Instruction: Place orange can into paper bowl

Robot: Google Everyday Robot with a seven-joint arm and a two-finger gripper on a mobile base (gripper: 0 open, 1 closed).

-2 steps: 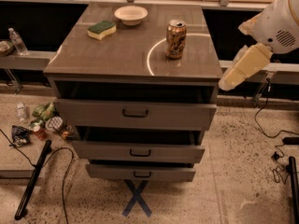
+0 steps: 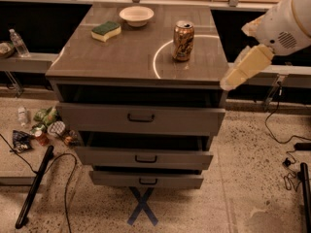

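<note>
The orange can stands upright on the right half of the grey drawer cabinet top, inside a white arc marking. The paper bowl sits at the back middle of the top, apart from the can and to its left. My gripper hangs off the cabinet's right front corner, below and to the right of the can, holding nothing. The white arm reaches in from the upper right.
A yellow sponge with a green top lies left of the bowl. Three drawers stand partly pulled out. Floor litter with a small red can and cables lie at the left. A blue X marks the floor.
My gripper has shifted slightly left, closer to the cabinet's right front corner. The can, bowl and sponge have not moved.
</note>
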